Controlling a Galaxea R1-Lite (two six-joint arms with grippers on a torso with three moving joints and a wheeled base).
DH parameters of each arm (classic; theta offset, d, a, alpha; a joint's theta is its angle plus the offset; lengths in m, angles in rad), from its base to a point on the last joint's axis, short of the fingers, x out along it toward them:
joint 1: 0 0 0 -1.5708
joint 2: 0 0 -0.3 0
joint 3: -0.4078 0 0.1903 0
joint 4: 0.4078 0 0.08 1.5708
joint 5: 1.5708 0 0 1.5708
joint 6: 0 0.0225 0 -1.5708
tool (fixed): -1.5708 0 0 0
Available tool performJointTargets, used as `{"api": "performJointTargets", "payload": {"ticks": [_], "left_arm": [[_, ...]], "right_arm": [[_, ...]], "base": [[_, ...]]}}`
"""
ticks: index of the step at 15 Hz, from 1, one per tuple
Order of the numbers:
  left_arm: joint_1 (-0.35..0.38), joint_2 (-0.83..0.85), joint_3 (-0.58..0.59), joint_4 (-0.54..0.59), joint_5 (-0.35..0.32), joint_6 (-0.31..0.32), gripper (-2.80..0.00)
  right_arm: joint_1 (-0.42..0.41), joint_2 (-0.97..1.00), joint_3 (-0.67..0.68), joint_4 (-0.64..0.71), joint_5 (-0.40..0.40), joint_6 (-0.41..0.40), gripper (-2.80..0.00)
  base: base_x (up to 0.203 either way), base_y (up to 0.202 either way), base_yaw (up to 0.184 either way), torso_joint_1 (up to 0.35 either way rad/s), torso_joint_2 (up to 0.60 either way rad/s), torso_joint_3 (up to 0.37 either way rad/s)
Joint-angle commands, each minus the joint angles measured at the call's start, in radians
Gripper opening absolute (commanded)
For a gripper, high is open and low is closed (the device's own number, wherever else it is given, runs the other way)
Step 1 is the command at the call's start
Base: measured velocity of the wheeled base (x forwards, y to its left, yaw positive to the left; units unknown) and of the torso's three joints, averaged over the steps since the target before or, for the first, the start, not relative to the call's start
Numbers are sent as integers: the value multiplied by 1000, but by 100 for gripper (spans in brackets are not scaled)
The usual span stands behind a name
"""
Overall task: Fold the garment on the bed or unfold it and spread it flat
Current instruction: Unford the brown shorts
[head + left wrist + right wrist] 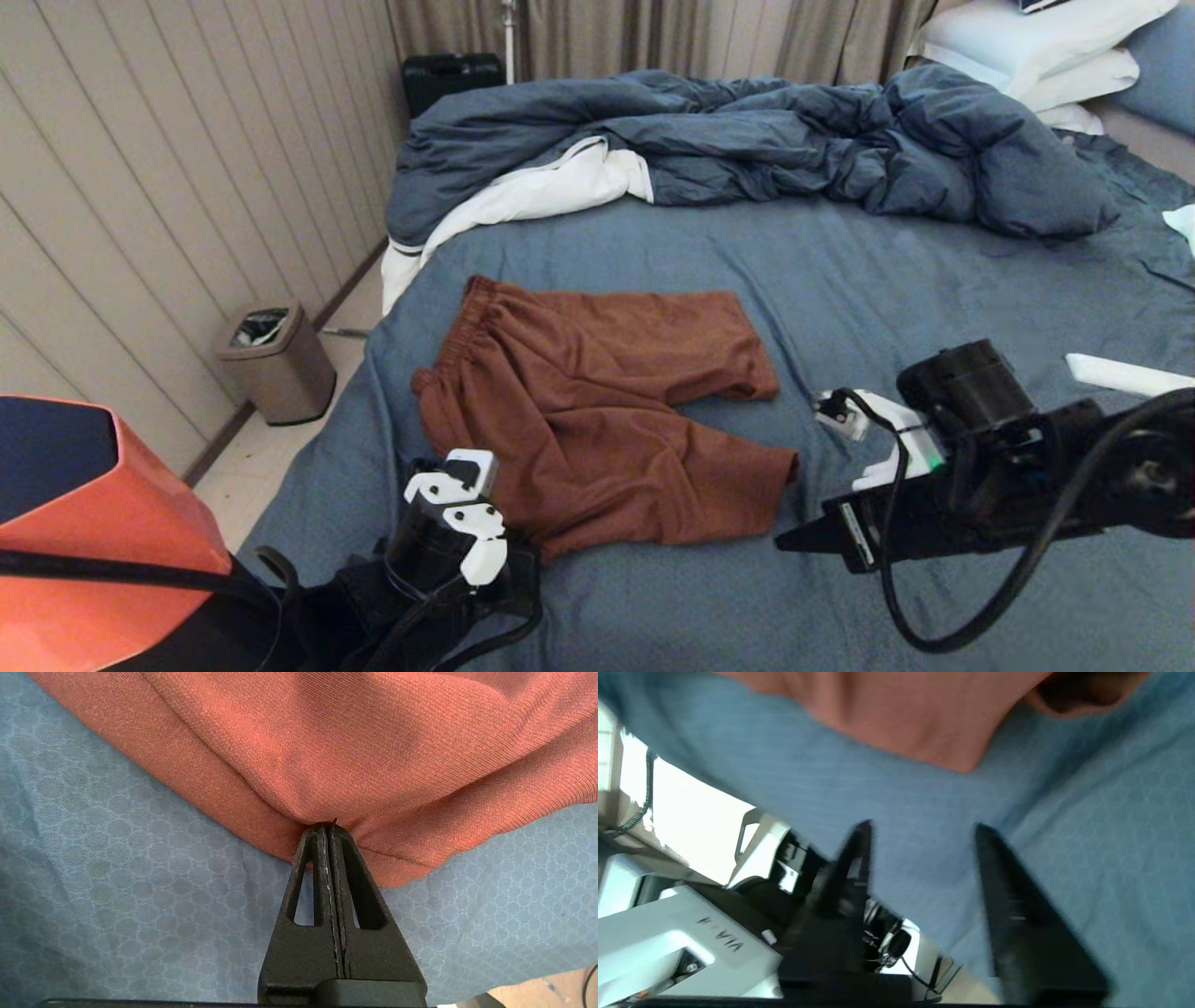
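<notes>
The garment (597,411), rust-brown shorts, lies spread on the slate-blue sheet of the bed (934,299), with its waistband to the left and its two legs to the right. At its near edge my left gripper (532,553) is shut on a pinch of the garment's (373,742) hem. The cloth creases toward the closed left gripper (327,826). Just right of the near leg's hem, my right gripper (794,539) hovers over the sheet. In the right wrist view the right gripper (922,828) is open and empty, short of the garment (915,718).
A rumpled dark blue duvet (747,131) with white lining lies across the far side, with white pillows (1036,47) at the far right. A small bin (275,359) stands on the floor by the left wall. A white object (1120,373) lies at the right edge.
</notes>
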Motion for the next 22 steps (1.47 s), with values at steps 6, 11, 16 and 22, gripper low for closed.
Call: {"api": "performJointTargets", "payload": {"ticks": [6,11,16,22], "left_arm": [[-2,0,1,-5,4,-3,-280],[-17,2,6,-11,30,-3,-280],[-20,9,7,-19,30,-2,-280],[-22,21,6,-24,31,-2,-280]], "right_arm": [[8,139,70,-220,6,14,0],[66,171,131,-414,6,85,0],[121,162,153,-498,6,153,0],[122,170,174,-606,-60,195,-280]], "base": [[0,0,0,0,0,0],[0,0,0,0,0,0],[0,0,0,0,0,0],[0,0,0,0,0,0]]}}
